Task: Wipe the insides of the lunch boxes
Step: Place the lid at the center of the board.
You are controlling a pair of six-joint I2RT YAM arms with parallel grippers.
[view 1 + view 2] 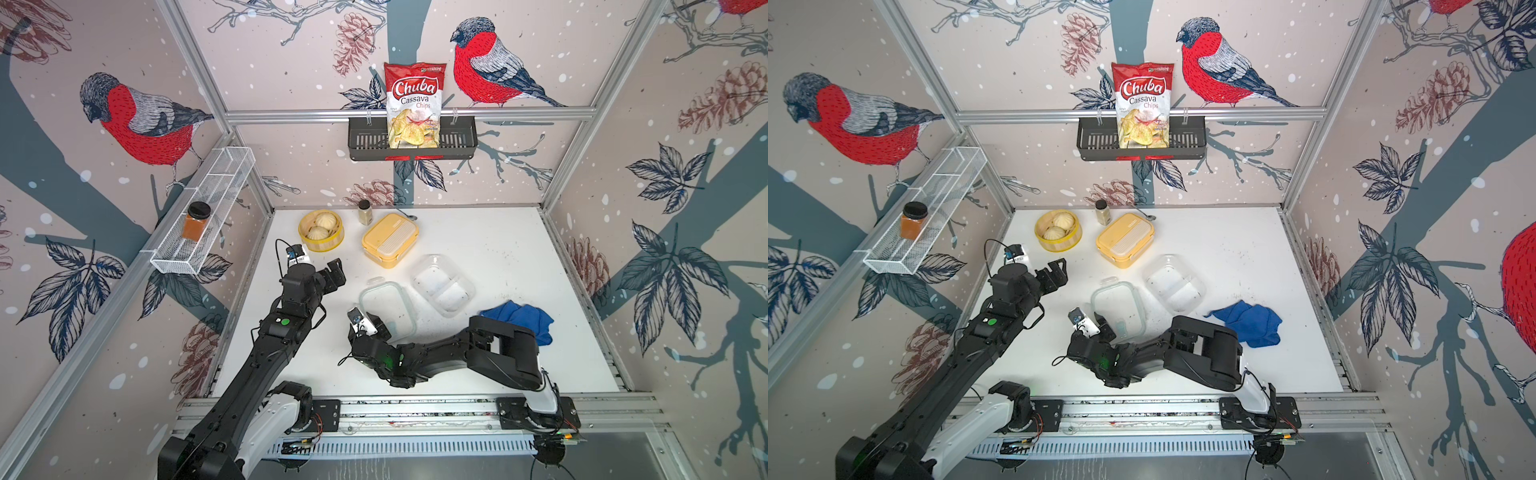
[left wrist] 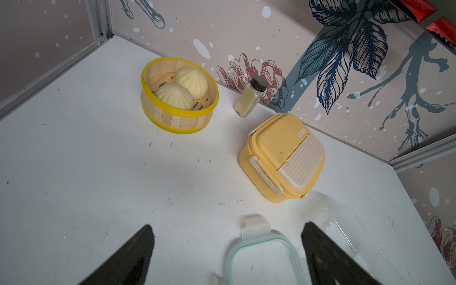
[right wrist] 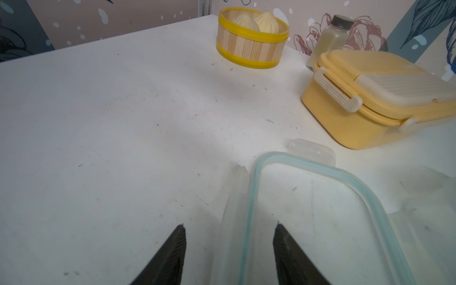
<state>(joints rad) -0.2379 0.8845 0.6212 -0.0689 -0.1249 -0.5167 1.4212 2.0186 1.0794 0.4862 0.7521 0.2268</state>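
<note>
Nearest, by the front edge of the table (image 1: 498, 249): right gripper (image 3: 230, 225) low over the top, jaws parted and clamping nothing, one finger either side of the rim of the lid (image 3: 320, 217). Flat on the table, that lid, clear with a green rim, just ahead of the gripper in both top views. Off toward the right edge, a blue cloth (image 1: 523, 318), bunched, lying loose. Just beyond the lid, near mid-table, the clear box (image 1: 442, 284): open, upright, two compartments, dark specks inside. Left of centre and raised off the table, left gripper (image 2: 227, 225), jaws spread wide, empty. Farther back, the yellow box (image 1: 389, 240), closed and latched, inside hidden. Last, along the back edge: steamer (image 1: 321, 231) with two buns toward the left corner, bottle (image 1: 365, 212) upright between it and the yellow box.
</note>
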